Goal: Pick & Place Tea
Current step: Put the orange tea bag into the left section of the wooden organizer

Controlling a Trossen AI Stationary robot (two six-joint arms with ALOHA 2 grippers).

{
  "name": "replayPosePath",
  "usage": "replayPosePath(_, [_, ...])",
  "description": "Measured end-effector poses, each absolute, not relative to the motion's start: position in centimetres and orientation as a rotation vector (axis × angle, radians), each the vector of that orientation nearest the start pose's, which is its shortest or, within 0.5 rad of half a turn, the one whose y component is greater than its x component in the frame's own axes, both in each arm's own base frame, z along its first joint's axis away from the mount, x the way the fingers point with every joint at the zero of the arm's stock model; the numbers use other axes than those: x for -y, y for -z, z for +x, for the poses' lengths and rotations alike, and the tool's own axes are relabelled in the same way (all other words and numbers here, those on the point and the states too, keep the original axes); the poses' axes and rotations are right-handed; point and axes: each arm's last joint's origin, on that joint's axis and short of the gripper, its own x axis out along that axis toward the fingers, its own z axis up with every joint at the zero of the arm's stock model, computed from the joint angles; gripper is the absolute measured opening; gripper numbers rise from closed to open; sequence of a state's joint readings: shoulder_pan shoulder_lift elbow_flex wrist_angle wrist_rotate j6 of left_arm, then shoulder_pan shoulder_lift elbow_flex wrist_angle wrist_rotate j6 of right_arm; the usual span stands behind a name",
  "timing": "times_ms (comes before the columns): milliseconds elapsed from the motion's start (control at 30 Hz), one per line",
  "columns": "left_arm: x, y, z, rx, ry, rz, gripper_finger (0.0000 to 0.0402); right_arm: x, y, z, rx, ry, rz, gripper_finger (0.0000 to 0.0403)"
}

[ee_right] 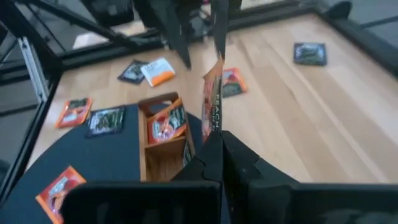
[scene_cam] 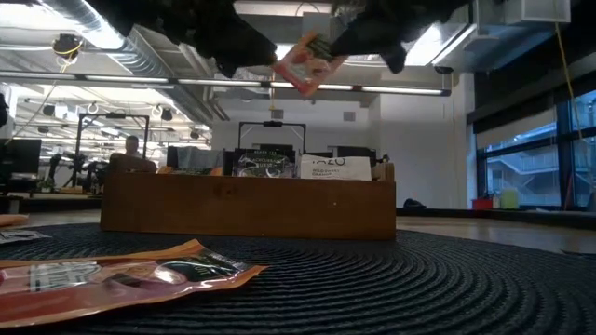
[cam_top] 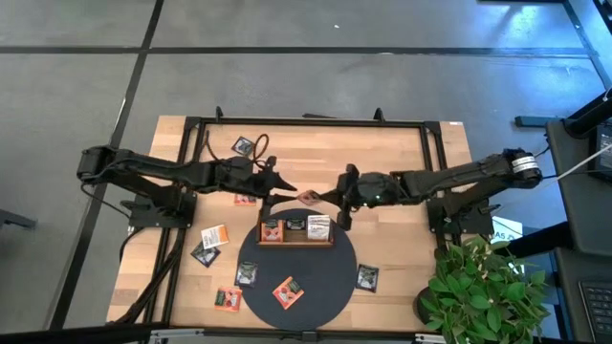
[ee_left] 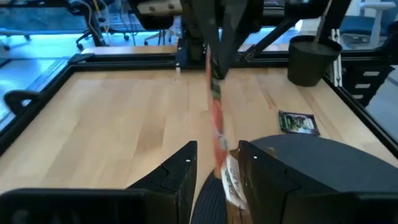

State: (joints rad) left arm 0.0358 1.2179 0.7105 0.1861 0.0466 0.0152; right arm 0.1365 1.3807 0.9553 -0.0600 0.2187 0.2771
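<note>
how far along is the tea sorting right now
Done: the wooden tray on the round mat already holds sachets in all three compartments.

In hand: an orange-red sachet is up in the air above the tray, pinched by the shut right gripper, with the left gripper open at its other edge, looking like a handover.

Left: sachets lie loose on the table and mat, such as a black one.

A light wooden table (cam_top: 402, 162) with a black frame carries a round dark mat (cam_top: 316, 277) at its near edge. Loose tea sachets (cam_top: 214, 236) lie scattered on the bare wood, and a potted plant (cam_top: 478, 287) stands at one corner.
</note>
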Motion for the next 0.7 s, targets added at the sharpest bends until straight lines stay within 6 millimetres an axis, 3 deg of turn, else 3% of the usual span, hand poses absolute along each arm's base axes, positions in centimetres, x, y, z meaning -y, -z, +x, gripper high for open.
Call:
replayPosePath(167, [-0.8, -26.4, 25.6, -0.285, 0.007, -0.014, 0.0114, -3.7, -27.1, 32.6, -0.544, 0.104, 0.156, 0.0])
replayPosePath(400, [-0.6, -25.9, 25.5, -0.341, 0.014, -0.031, 0.0115, -4.1, -26.6, 36.1, -0.688, 0.104, 0.089, 0.0002])
replayPosePath(700, [-0.5, -25.1, 25.1, -0.436, 0.002, -0.121, 0.0116, -4.3, -27.6, 37.6, -0.69, 0.088, 0.043, 0.0007])
